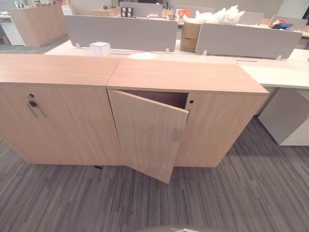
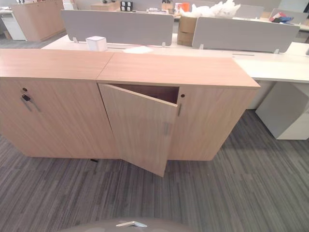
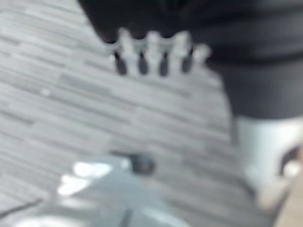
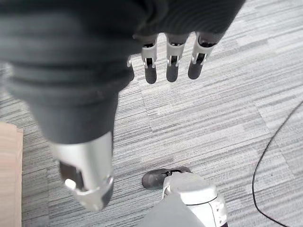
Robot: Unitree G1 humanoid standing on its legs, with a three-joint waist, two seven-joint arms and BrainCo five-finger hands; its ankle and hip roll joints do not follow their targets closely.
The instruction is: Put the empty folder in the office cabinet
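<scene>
The cabinet [image 1: 183, 111] at frame centre is standing with its door [image 1: 147, 135] hanging part open, while the left hand [image 3: 151, 52] and right hand [image 4: 173, 59] are dangling over carpet, fingers straight and holding nothing, and with no folder anywhere visible I judge the task either finished or barely begun.

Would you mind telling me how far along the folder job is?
Done: one cabinet door stands ajar. In hand: nothing; the left hand and right hand hang over the carpet, fingers relaxed. Left: I see no folder, so fetching and shelving it remain.
</scene>
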